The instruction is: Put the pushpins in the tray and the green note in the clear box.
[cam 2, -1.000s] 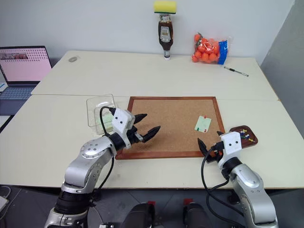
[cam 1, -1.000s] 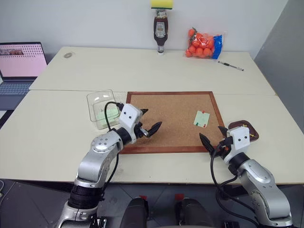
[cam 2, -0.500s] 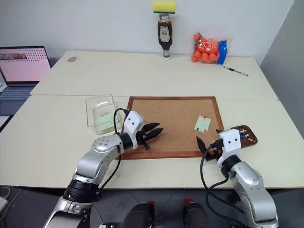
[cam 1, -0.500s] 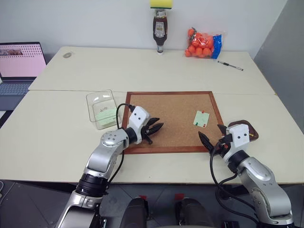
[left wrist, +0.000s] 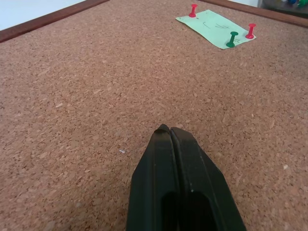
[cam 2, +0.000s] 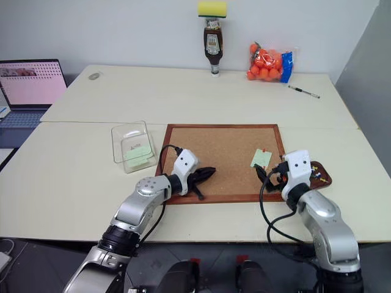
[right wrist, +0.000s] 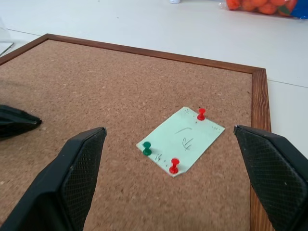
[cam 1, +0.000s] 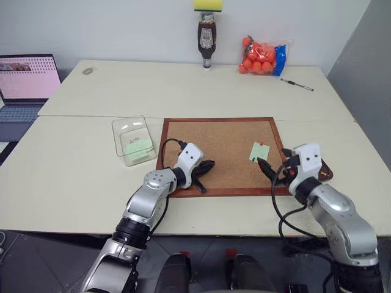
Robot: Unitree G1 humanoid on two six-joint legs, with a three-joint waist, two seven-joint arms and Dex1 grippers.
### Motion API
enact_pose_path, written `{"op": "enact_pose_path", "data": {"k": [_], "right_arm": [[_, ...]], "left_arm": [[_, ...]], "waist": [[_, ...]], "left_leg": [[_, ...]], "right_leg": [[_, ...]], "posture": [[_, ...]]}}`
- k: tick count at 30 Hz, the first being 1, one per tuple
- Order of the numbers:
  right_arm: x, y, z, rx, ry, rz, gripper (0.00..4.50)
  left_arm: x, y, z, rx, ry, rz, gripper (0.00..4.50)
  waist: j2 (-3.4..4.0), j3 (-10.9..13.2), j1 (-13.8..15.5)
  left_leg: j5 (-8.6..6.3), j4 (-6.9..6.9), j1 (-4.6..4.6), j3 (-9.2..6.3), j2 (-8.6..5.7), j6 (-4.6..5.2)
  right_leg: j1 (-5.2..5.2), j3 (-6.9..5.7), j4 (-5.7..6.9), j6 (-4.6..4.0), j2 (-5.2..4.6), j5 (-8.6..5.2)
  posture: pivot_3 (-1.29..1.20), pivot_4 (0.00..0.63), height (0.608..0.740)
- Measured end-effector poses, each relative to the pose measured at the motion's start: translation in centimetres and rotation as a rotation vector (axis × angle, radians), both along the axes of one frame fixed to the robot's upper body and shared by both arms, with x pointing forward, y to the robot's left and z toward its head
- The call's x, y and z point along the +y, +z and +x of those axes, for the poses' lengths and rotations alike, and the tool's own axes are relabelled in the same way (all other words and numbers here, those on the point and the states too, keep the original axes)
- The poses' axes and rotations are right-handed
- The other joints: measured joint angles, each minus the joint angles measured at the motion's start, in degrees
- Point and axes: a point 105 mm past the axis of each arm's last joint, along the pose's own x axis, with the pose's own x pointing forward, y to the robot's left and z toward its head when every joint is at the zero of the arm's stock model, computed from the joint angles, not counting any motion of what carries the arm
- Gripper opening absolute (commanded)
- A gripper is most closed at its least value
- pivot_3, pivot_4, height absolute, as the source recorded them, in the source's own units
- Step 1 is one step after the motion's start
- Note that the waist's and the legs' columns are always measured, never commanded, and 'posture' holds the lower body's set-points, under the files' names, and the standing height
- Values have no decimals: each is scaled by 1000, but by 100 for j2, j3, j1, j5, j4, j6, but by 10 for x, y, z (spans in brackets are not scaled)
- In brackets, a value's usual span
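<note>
The green note [right wrist: 182,141] lies on the right part of the corkboard [cam 1: 220,137], held by three pushpins: a red one [right wrist: 201,113], a green one [right wrist: 147,147] and another red one [right wrist: 174,165]. My right gripper [cam 1: 272,161] stands open just short of the note, over the board's near right corner. Partly hidden behind it is the dark brown tray [cam 2: 325,180], with several coloured pins in it. My left gripper [cam 1: 209,164] is shut on nothing, low over the board's near left part. The clear box [cam 1: 122,126] stands left of the board.
A pale green paper [cam 1: 138,148] lies inside the clear box. Far back on the table are a sauce bottle [cam 1: 206,39] with a sponge on top, a bag of orange balls [cam 1: 261,56] and a pen [cam 1: 297,84]. A laptop [cam 1: 25,85] stands at the far left.
My left gripper has shut and sunk to the right, down to the corkboard. My right gripper, still open, has moved forward toward the note and now covers part of the tray.
</note>
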Motion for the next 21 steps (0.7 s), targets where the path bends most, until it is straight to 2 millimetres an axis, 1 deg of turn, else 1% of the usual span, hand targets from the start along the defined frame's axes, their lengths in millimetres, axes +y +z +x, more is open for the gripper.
{"op": "enact_pose_path", "data": {"k": [6, 12, 18, 20, 21], "right_arm": [[-2, 7, 34, 9, -24, 14, 4500], [-7, -6, 64, 45, -53, -21, 4500], [-7, -15, 78, 59, -44, -41, 4500], [-8, -17, 81, 58, -42, -47, 4132], [-8, -18, 81, 58, -39, -47, 4052]], "left_arm": [[-4, -1, -2, -5, -21, 10, 26], [-8, 0, -5, -2, -32, 4, 26], [-9, 0, -6, 0, -34, 1, 26], [-9, 0, -7, 1, -35, 0, 0], [-9, 0, -7, 1, -36, 0, 0]], "waist": [[3, -2, 11], [4, -2, 10], [4, -2, 4], [4, -2, 5], [5, -2, 5]], "left_leg": [[0, 0, -2, -1, -1, 1], [0, 0, -4, 9, -6, 1], [0, -1, -4, 8, -5, 1], [0, -1, -4, 8, -4, 1], [0, -1, -4, 8, -4, 1]], "right_leg": [[0, -1, -1, -17, -1, 10], [-1, 3, -4, -18, -7, 11], [-1, 2, -3, -18, -8, 11], [-1, 1, -3, -18, -8, 11], [-1, 2, -2, -18, -7, 11]], "posture": [[0, 150, 740], [0, 150, 740], [0, 150, 740], [0, 150, 740], [0, 150, 740]]}}
